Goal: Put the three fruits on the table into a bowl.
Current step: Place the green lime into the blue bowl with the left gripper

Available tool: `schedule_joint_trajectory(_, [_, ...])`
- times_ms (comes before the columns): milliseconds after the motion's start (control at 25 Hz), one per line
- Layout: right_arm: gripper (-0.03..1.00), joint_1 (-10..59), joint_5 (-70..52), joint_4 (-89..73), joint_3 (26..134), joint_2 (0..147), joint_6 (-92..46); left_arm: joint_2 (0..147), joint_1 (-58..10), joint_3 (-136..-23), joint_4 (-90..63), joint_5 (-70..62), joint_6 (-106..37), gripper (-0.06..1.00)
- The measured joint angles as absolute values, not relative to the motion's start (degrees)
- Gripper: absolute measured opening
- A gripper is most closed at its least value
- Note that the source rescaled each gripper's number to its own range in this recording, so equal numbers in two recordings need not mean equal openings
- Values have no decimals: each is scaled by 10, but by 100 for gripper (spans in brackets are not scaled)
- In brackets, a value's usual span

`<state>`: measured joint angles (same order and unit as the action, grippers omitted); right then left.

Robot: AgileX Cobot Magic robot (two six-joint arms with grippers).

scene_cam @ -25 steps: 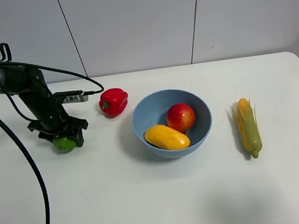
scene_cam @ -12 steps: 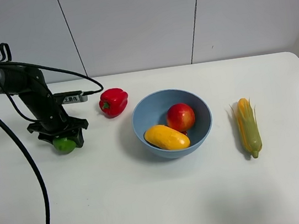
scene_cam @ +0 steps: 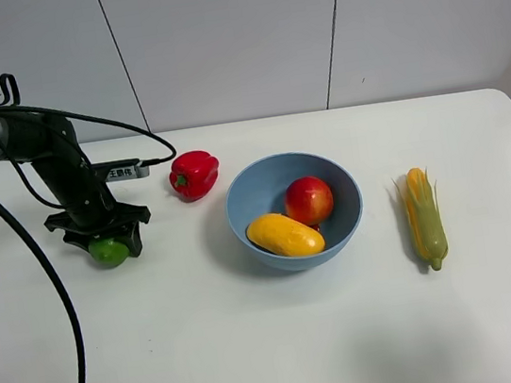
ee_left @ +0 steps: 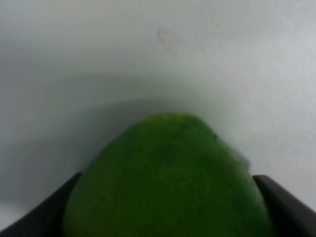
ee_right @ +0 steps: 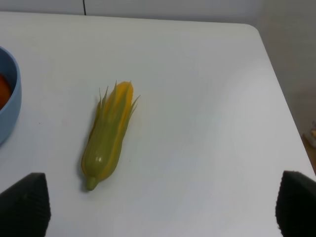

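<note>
The green lime [scene_cam: 109, 251] sits between the fingers of my left gripper [scene_cam: 106, 243] at the left of the white table [scene_cam: 258, 343]. In the left wrist view the lime [ee_left: 168, 182] fills the space between both fingers [ee_left: 289, 205], low over the table. The light-blue bowl [scene_cam: 238, 203] stands mid-table and holds the yellow-orange mango [scene_cam: 284, 234] and the red apple [scene_cam: 308, 200]. My right gripper [ee_right: 160, 207] is open and empty above the table's right side; it does not show in the exterior view.
A red bell pepper [scene_cam: 194, 173] lies between the left arm and the bowl. A corn cob in green husk [scene_cam: 424, 215] lies right of the bowl, also in the right wrist view [ee_right: 108, 133], with the bowl's rim [ee_right: 12, 106] beside it.
My left gripper and the lime have shifted very slightly left and toward the front. Nothing else has moved.
</note>
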<state>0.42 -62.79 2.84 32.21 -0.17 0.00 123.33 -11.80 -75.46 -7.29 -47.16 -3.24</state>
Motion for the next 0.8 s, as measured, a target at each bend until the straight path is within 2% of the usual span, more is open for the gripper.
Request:
schedule_joint_trajectory(360, [78, 4, -628, 28, 322, -2, 0, 1166, -118, -753, -81, -488, -30, 0])
schedule_joint_trajectory(800, [78, 4, -628, 28, 322, -2, 0, 1043, -119, -753, -197, -501, -48, 0])
